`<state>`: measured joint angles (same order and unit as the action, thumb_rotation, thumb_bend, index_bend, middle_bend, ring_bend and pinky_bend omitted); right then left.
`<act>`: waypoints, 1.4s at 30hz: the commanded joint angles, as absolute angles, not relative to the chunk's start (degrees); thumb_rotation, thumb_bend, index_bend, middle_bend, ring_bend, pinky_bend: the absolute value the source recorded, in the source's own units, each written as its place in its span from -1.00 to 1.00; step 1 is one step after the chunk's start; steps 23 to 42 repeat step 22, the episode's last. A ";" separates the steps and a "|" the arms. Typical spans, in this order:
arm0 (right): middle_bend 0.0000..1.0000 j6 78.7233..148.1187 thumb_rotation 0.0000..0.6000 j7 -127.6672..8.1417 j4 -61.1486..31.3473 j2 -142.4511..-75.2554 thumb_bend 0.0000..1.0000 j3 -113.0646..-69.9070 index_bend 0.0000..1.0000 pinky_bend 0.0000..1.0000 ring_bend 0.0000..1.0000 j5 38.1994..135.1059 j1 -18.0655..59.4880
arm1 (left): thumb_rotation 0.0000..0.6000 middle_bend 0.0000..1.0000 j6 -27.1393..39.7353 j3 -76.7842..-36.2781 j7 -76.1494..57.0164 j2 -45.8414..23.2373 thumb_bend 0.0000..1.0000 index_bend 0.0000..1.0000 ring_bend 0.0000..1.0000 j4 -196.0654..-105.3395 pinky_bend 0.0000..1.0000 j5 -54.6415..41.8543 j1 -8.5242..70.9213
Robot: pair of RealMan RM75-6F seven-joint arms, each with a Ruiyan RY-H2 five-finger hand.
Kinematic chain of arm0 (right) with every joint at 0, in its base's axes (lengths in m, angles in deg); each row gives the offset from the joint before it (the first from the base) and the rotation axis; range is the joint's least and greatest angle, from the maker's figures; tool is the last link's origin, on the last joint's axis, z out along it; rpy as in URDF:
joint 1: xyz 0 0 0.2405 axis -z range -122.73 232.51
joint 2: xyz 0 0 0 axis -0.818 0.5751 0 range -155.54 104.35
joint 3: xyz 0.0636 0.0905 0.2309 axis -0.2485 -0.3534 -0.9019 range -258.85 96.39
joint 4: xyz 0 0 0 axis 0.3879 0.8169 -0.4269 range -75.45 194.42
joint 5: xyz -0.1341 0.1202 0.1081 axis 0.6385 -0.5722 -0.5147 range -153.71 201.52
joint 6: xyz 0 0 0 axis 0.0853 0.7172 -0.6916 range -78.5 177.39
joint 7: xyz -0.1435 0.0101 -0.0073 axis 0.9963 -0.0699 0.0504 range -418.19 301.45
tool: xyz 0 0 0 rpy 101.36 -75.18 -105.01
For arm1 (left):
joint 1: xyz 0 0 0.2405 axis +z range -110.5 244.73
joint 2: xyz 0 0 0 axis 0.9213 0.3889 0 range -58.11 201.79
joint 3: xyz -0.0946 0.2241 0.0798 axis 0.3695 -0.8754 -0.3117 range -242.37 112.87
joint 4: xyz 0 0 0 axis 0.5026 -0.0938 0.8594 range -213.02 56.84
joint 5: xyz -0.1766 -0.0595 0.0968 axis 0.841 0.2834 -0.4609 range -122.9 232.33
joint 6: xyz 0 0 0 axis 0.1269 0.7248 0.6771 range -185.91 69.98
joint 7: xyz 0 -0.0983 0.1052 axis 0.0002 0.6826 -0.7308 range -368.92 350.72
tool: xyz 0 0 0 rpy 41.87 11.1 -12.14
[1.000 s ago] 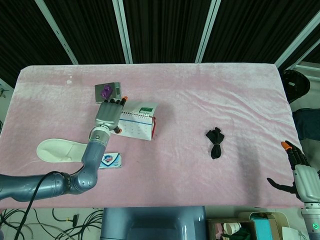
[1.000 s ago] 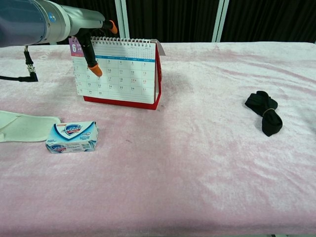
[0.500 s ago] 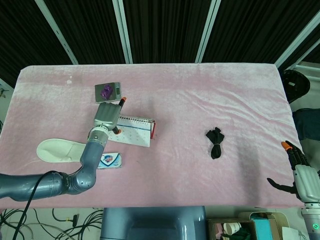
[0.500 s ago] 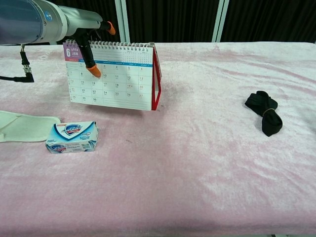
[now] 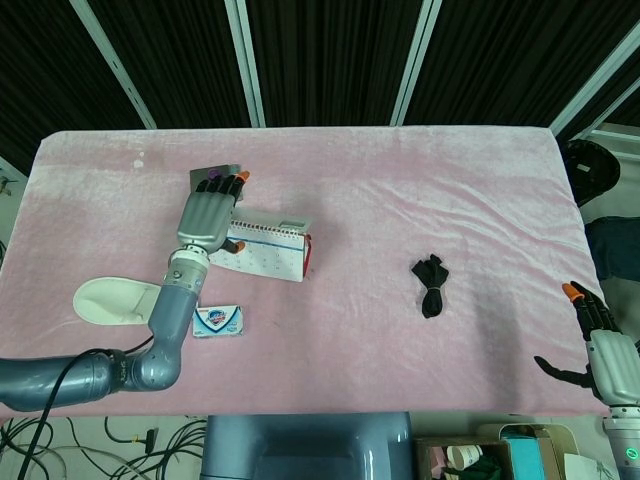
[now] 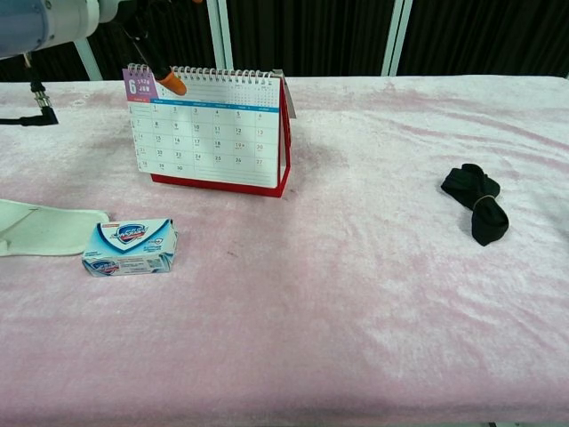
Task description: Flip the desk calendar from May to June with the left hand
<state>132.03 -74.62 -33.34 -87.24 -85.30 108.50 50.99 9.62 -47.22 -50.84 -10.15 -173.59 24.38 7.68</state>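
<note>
The red-based desk calendar point(image 6: 213, 130) stands upright on the pink cloth, its front page showing June. In the head view the calendar point(image 5: 272, 252) lies just right of my left hand point(image 5: 208, 214), which hovers with fingers stretched out toward the far side and holds nothing. In the chest view only part of my left hand point(image 6: 153, 55) shows at the top left, with an orange fingertip point(image 6: 174, 87) just over the calendar's spiral edge. My right hand point(image 5: 603, 345) hovers at the table's near right corner, fingers spread and empty.
A blue-and-white soap box point(image 6: 131, 247) lies in front of the calendar, beside a white insole point(image 5: 112, 301). A small grey scale point(image 5: 208, 175) sits behind my left hand, mostly hidden. A black bundled strap point(image 6: 475, 201) lies to the right.
The calendar, tipped up off the cloth half a second ago, stands flat again. My left hand has lifted off the June page and risen above the calendar's top edge.
</note>
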 commanded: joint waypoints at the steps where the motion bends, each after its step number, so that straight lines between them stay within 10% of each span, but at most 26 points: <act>1: -1.00 132.14 1.00 -74.47 -33.17 -87.30 -0.83 -85.29 -1.00 -0.80 -1.00 108.64 50.98 | 1.00 -0.82 16.01 -51.61 -44.41 -6.01 -1.00 -1.00 -0.91 -181.18 -0.78 12.31 14.58; 16: -1.00 134.81 1.00 -71.37 -31.31 -88.57 -0.83 -85.24 -1.00 -0.80 -1.00 110.87 51.23 | 1.00 -1.00 36.83 -77.47 -30.97 0.82 -1.00 -1.00 -1.00 -180.50 -1.00 -22.37 42.57; 42: -1.00 135.28 1.00 -71.34 -31.00 -88.73 -0.83 -85.07 -1.00 -0.80 -1.00 111.41 51.34 | 1.00 -1.00 40.52 -79.25 -27.49 -0.14 -1.00 -1.00 -1.00 -174.85 -1.00 -24.48 49.64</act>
